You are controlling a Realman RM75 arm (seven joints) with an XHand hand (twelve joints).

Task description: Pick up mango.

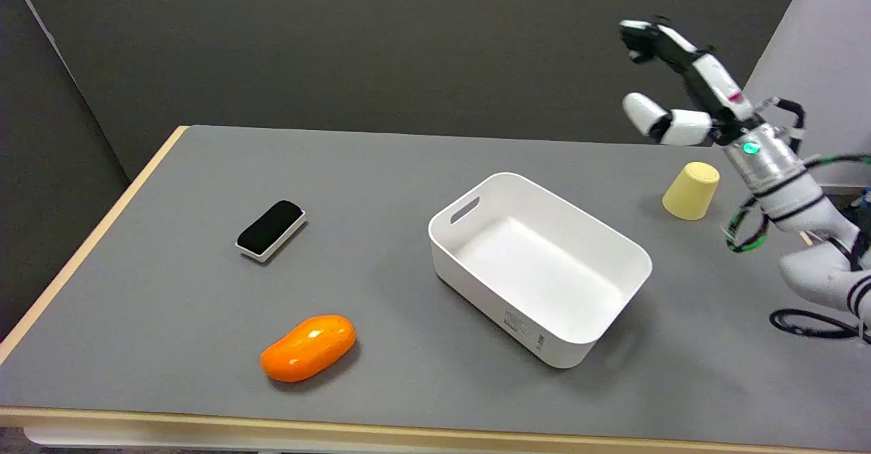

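Mango [308,347]: orange, glossy, lay on the grey counter [170,284] near its front edge, toward the picture's left. Lay on its side, long axis running from lower left to upper right, the fatter end at lower left. Touched nothing; stood free on every side, so approachable from above or from either flank.

Behind it and a little left, well apart: a black-topped eraser in a white base [271,230]. To its right, near but not touching: an open white bin [539,267], empty as far as could be seen, set askew with a handle slot at its far left corner. Beyond the bin, near the counter's right side: a pale yellow cup [691,190], upside down.

Right robot hand [680,93]: held high in the air at the picture's upper right, above and behind the cup, fingers spread apart and gripping nothing. Nothing touched by it. Mango lay far from it, down and to the left across the counter, with the bin squarely between the two.

Judged from this: task barely begun, reach not yet made. Coming move would call for a long sweep leftward and toward the near edge, over or around the bin's rim, then a descent with the fingers closing across the mango's short width, not along its length. Smooth rounded skin likely to slip or roll under a shallow pinch.
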